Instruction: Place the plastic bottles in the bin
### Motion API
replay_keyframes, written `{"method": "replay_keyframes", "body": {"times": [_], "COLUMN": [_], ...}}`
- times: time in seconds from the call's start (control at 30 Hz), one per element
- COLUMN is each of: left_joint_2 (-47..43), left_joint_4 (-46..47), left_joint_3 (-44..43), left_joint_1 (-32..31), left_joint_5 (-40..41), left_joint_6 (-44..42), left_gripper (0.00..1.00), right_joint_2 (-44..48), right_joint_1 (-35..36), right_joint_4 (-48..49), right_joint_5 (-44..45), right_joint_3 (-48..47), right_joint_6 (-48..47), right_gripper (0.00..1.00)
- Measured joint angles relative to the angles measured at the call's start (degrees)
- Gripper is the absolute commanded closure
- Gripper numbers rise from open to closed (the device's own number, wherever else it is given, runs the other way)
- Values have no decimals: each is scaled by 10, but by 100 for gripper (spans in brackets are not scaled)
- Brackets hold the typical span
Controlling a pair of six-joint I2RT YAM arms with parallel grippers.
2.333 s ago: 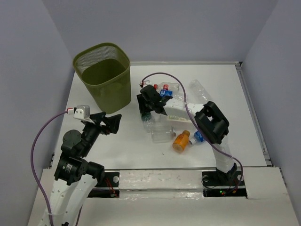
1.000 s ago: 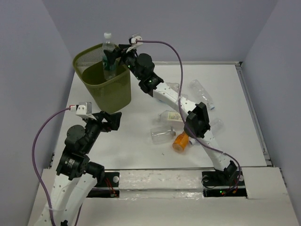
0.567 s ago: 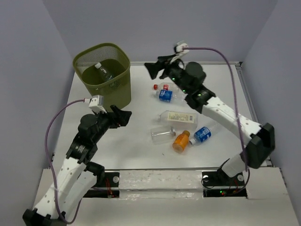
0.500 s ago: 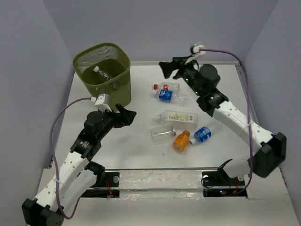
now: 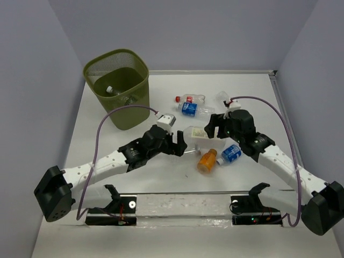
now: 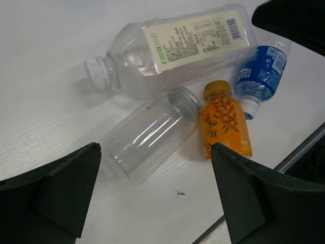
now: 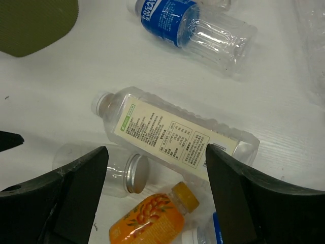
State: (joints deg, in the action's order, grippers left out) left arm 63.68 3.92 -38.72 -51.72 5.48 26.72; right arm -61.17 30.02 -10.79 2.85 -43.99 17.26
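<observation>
The olive-green mesh bin (image 5: 129, 102) stands at the back left with one clear bottle (image 5: 110, 90) inside. Several plastic bottles lie mid-table: a white-labelled one (image 5: 200, 132) (image 6: 177, 48) (image 7: 172, 134), a clear silver-capped jar (image 6: 147, 134) (image 7: 114, 170), an orange one (image 5: 206, 160) (image 6: 223, 127) (image 7: 152, 218), a blue-labelled one (image 5: 231, 153) (image 6: 261, 73), and further back a blue-labelled (image 5: 191, 109) (image 7: 198, 28) and a red-labelled one (image 5: 189, 99). My left gripper (image 5: 181, 147) (image 6: 155, 203) hovers open over the jar. My right gripper (image 5: 213, 128) (image 7: 157, 198) hangs open above the white-labelled bottle. Neither holds anything.
A clear unlabelled bottle (image 5: 222, 97) lies at the back right of the pile. The two grippers are close together over the same cluster; the right one's black body (image 6: 294, 20) shows in the left wrist view. The bin's edge (image 7: 35, 20) shows in the right wrist view.
The right gripper let a bottle fall into the bin, then swung back down over the pile. The left arm stretched forward and right to the pile.
</observation>
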Motion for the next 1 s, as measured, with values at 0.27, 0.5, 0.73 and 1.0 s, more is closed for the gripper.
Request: {"method": "replay_keyframes", "body": {"times": [0.27, 0.5, 0.73, 1.0], "left_joint_2": [122, 194, 221, 294], "left_joint_4": [-21, -54, -60, -71], "left_joint_3": [-113, -124, -124, -155], "left_joint_1": [-94, -92, -92, -92], "left_joint_5": [62, 52, 47, 58], "left_joint_6": [-163, -235, -263, -272], "left_gripper": [1, 1, 1, 1], "right_joint_2": [82, 154, 162, 167], "right_joint_1": [0, -4, -4, -4], "right_joint_4": [-5, -3, -3, 1], "right_joint_5": [10, 37, 42, 38], "right_joint_3": [23, 51, 66, 70], "right_joint_6": [20, 25, 32, 36], "right_gripper": [17, 17, 17, 15]}}
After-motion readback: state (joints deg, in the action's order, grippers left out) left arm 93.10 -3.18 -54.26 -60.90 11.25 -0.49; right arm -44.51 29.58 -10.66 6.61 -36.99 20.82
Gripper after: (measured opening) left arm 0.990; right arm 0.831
